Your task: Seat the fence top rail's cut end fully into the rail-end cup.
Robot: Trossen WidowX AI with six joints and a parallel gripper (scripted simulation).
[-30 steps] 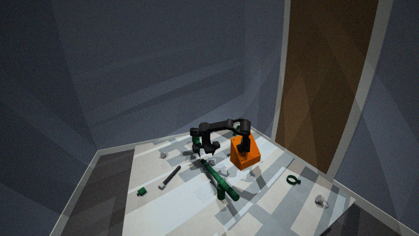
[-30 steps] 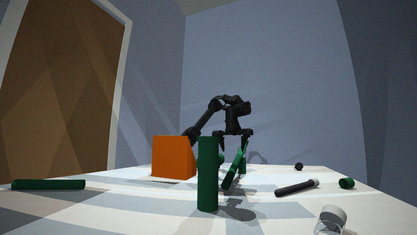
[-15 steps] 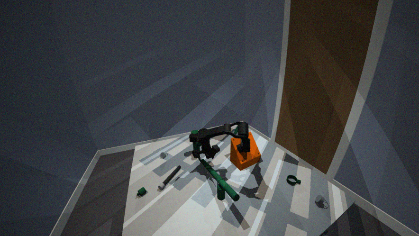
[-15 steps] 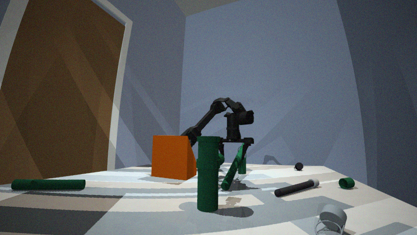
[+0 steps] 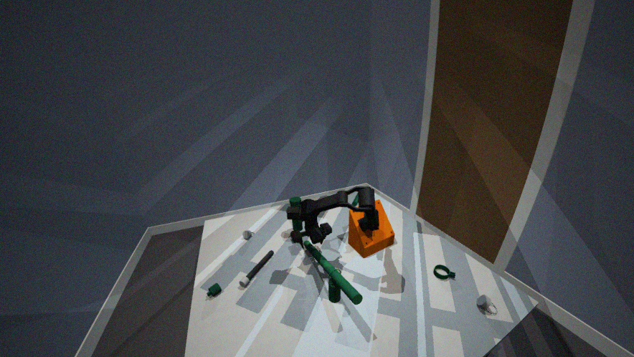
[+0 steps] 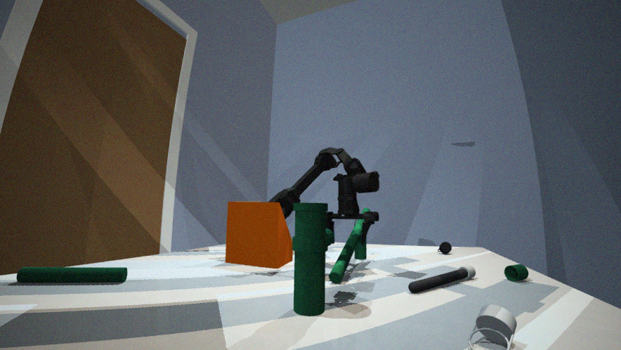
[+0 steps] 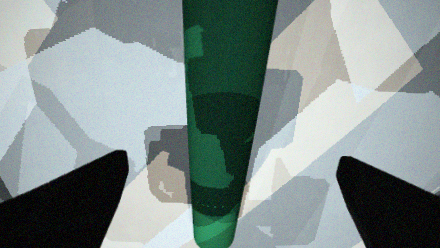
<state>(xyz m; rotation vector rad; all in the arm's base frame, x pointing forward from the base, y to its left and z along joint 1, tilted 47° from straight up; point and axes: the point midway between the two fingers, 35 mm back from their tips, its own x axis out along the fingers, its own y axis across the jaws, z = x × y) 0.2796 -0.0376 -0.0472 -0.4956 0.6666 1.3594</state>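
Observation:
The green top rail (image 5: 329, 266) (image 6: 348, 251) (image 7: 222, 75) slopes from the loop cap on the small post (image 5: 334, 292) (image 6: 360, 249) down toward the big post (image 5: 297, 220) (image 6: 309, 277). Its cut end is low beside that post, outside the rail-end cup (image 6: 330, 237). The brace band (image 6: 310, 244) is around the upper part of the post, below the post cap (image 5: 295, 201) (image 6: 310, 207). My gripper (image 5: 305, 239) (image 6: 349, 230) (image 7: 234, 163) is open and points down over the rail near its cut end. The rail runs between the wide-apart fingers in the wrist view; contact cannot be told.
An orange block (image 5: 356, 241) (image 6: 256, 235) is by the arm's base. A dark rod (image 5: 258, 268) (image 6: 438, 280), a green cap (image 5: 214, 289) (image 6: 515, 272), a grey loop cap (image 5: 247, 234) (image 6: 497, 321), a green ring (image 5: 435, 272) and a green tube (image 6: 72, 274) lie around the table.

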